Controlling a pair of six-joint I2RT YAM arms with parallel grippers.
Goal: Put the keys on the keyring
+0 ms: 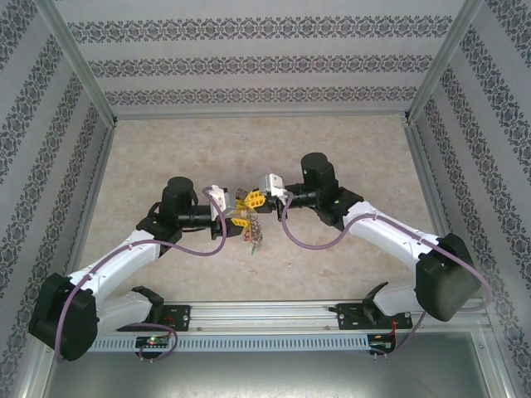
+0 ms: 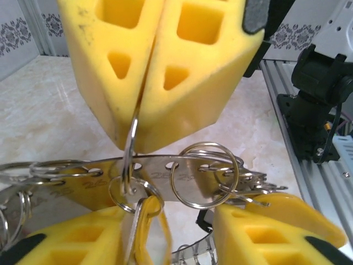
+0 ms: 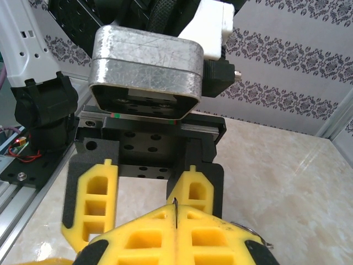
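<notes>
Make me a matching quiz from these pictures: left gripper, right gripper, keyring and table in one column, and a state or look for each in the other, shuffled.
Column one
1. left gripper
2. right gripper
3. keyring
4. table

Column two
A. pale marbled surface
B. jaws shut on a thin split ring
C. flat grey metal band with small rings hung on it
D. jaws apart, with the keyring between them

Pairs: 1-D, 2-B, 3-C, 4-A
</notes>
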